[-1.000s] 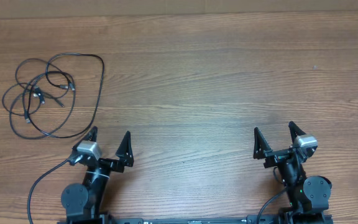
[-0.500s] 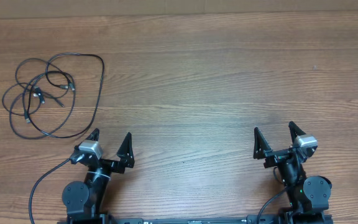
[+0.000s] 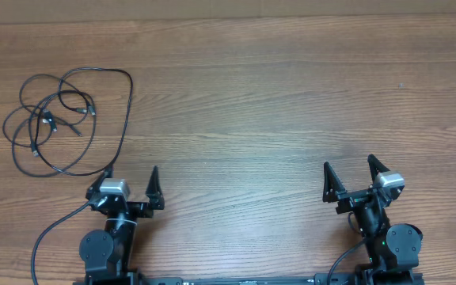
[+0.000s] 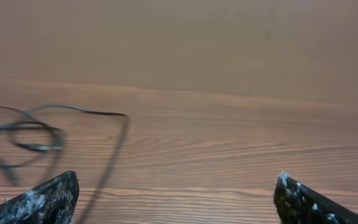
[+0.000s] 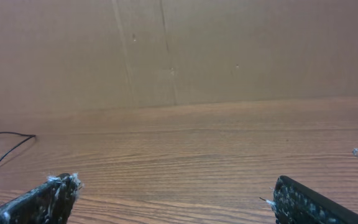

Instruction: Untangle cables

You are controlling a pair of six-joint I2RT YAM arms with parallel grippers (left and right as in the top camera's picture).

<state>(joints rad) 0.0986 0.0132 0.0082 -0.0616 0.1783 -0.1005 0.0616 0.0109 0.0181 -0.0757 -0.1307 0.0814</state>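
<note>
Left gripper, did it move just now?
Yes. Seen from overhead, the left gripper swung slightly leftward; its outer fingertip now sits closer to the big loop of the cables, which have not moved.

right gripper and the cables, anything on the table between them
In the overhead view, only bare wooden table lies between the right gripper and the cables; the left gripper sits just off that line.

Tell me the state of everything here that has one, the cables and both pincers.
cables: tangled in loose overlapping loops, lying flat on the table, held by nothing.
left pincer: open, empty, close to the cables' nearest loop.
right pincer: open, empty, far from the cables.
</note>
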